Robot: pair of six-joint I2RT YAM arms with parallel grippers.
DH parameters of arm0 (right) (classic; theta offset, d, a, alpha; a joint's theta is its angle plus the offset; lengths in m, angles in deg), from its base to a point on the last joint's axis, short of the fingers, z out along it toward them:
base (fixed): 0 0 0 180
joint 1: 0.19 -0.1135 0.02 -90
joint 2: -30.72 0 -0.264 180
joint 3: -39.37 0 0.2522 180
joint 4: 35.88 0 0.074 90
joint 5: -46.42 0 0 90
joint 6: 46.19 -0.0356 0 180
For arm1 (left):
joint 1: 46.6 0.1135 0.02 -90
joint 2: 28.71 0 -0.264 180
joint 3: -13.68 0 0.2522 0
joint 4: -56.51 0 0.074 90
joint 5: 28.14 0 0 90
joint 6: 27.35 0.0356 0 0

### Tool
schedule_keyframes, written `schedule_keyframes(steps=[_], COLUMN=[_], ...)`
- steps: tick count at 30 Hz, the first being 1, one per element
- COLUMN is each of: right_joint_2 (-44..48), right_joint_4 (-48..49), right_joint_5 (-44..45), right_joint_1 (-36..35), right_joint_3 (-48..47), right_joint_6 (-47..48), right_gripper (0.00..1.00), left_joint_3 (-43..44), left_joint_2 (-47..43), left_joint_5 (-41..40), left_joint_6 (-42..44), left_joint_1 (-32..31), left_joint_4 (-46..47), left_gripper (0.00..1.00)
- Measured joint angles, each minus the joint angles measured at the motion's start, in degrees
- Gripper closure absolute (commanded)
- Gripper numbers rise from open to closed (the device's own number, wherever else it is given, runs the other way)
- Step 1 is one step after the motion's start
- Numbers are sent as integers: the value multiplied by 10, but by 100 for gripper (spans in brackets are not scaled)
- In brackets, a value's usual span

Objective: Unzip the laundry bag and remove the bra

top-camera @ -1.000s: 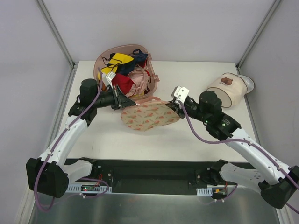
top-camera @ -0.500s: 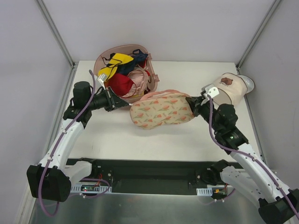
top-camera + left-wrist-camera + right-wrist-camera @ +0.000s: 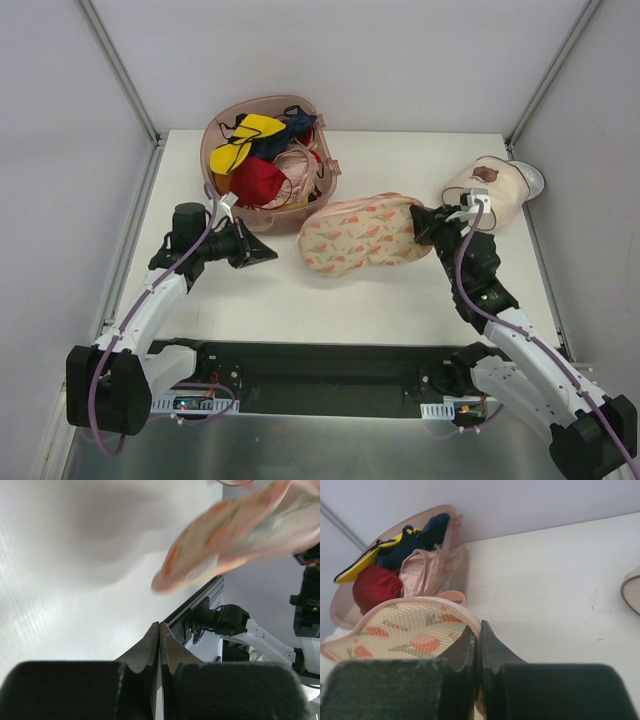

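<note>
The laundry bag point(image 3: 365, 233), a cream pouch with orange-pink leaf print and pink edging, hangs in the air over mid-table in the top view. My right gripper point(image 3: 424, 226) is shut on the bag's right end; in the right wrist view point(image 3: 479, 630) the pink edging point(image 3: 472, 621) is pinched between the jaws. My left gripper point(image 3: 268, 256) is shut and empty, left of the bag and apart from it. In the left wrist view point(image 3: 159, 628) the bag point(image 3: 235, 535) appears blurred ahead. The bra is hidden.
A pink basket point(image 3: 325, 185) with red, yellow, dark and pink garments stands at the back left, close behind the bag. A cream cylindrical container point(image 3: 490, 190) lies at the back right beside my right wrist.
My right gripper has dragged the bag to the right. My left gripper has let go of the bag and pulled back to the left and toward me.
</note>
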Motion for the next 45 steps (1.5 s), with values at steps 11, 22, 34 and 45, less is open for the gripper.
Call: schedule_keyframes(steps=[11, 22, 34, 45], right_joint_2=[-20, -43, -80, -99], right_joint_4=[41, -61, -426, -560], right_joint_5=[47, -220, -564, -597], right_joint_1=[17, 21, 21, 20], right_joint_3=[-1, -90, -274, -280], right_joint_6=[-18, 100, 336, 427], right_gripper=[99, 99, 99, 99], left_joint_3=[-96, 80, 247, 306], left_joint_2=[-30, -25, 125, 260], left_joint_5=[-3, -3, 14, 120], left_joint_6=[0, 35, 126, 183], left_joint_1=[0, -38, -129, -207], left_joint_4=[-10, -11, 16, 57], left_gripper=[100, 43, 36, 35])
